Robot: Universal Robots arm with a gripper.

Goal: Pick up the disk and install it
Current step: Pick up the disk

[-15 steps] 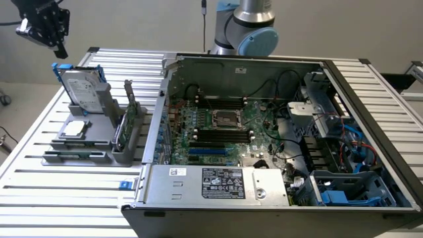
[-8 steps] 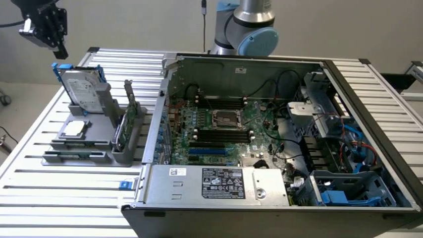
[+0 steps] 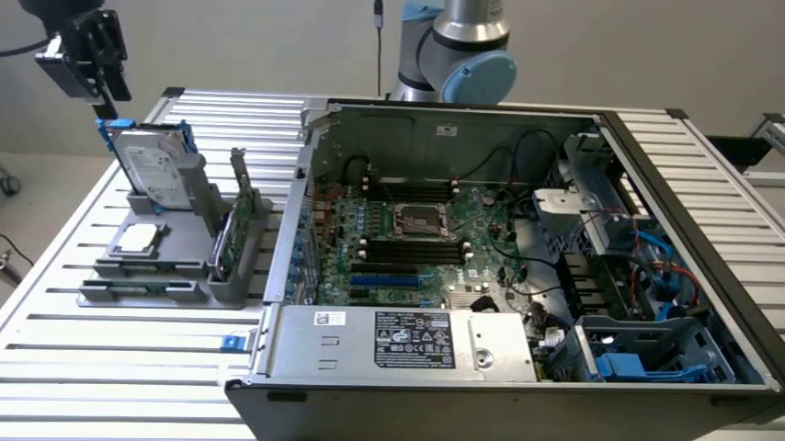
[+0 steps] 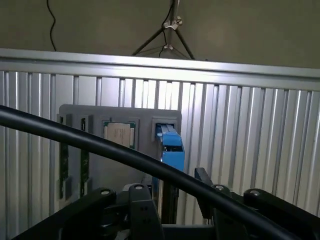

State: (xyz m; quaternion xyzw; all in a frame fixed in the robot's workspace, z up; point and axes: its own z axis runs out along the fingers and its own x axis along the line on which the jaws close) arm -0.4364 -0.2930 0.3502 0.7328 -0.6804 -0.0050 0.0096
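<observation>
My arm [image 3: 457, 23] is a smooth silver-grey tube, round in section. Its joint ends in a pale blue cap [image 3: 481, 75], a flat disc with a softly rounded edge. My jaws belong to a black, boxy head [image 3: 84, 50] with hard edges, and a thick black cable [image 3: 22, 48] leads off its side. From my wrist I see a thick black hose [image 4: 150, 162], smooth and slightly glossy, bent in one long curve. Under it lie my black link bars [image 4: 95, 202], matt and rounded at the ends, each held by a small silvery pivot pin [image 4: 105, 192].
</observation>
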